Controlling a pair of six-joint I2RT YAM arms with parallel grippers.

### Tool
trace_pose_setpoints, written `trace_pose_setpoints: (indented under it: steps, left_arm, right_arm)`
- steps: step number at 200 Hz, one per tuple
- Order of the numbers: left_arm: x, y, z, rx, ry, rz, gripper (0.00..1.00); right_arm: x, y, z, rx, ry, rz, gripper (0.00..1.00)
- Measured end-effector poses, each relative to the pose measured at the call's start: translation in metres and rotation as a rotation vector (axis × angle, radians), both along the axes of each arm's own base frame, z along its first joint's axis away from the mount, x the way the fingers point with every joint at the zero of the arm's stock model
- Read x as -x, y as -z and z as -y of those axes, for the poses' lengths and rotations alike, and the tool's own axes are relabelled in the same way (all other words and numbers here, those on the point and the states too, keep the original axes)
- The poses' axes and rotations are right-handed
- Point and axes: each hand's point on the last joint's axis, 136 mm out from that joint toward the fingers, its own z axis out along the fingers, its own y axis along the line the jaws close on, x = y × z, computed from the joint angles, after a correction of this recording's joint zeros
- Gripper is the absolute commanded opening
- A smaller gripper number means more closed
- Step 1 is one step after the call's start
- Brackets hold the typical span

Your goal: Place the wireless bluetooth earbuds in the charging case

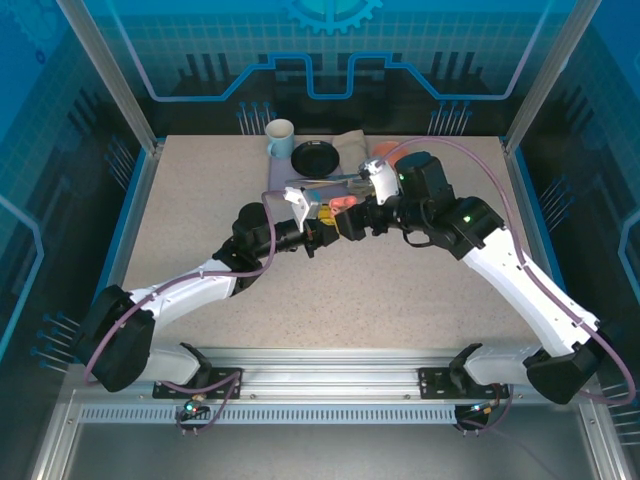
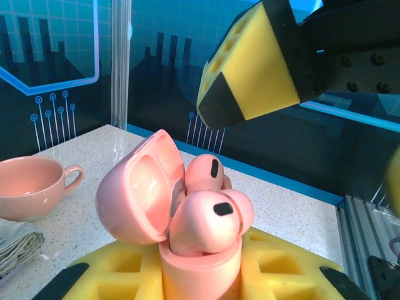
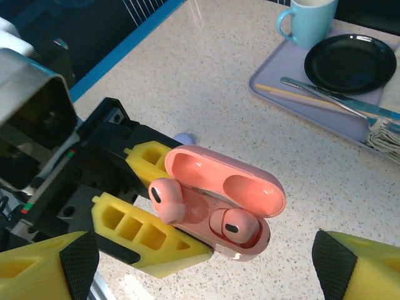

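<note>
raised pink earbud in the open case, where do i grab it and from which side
Probably pinch the earbud by its rounded head, which stands proud of the case. Come from above, on the side away from the open lid.

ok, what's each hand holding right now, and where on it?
The left hand grips the open pink case by its lower body, between its yellow pads. The right hand is open, holding nothing.

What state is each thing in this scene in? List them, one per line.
charging case, lid open, clamped by the left jaws
left gripper, jaws shut on charging case
right gripper, jaws open, holding nothing
seated earbud, sitting in its well
raised earbud, sticking up, not fully seated
mug, upright on tray
</note>
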Motion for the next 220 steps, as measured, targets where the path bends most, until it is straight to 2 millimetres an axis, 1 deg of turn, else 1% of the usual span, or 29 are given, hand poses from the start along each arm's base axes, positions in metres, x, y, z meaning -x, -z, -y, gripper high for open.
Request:
trace_pose_setpoints:
  steps: [77,88,149,192,220]
  left_arm:
    - [0.0,0.0,0.0,-0.004,0.0,-0.005,0.0]
    - [-0.001,0.001,0.0,-0.005,0.0,-0.007,0.0]
    - [0.0,0.0,0.0,-0.005,-0.001,-0.008,0.0]
    - [0.0,-0.001,-0.001,-0.004,-0.001,-0.004,0.0]
    - [0.0,-0.001,-0.001,-0.005,-0.001,-0.002,0.0]
  right_arm:
    - [-0.014,0.02,-0.001,0.062,0.031,-0.018,0.92]
    - [-0.016,0.02,0.0,0.062,0.036,-0.016,0.91]
    - [-0.036,0.018,0.019,0.026,0.115,-0.029,0.91]
    - [-0.034,0.021,0.017,-0.006,0.104,-0.056,0.9]
    - [-0.028,0.023,0.019,-0.036,0.096,-0.082,0.9]
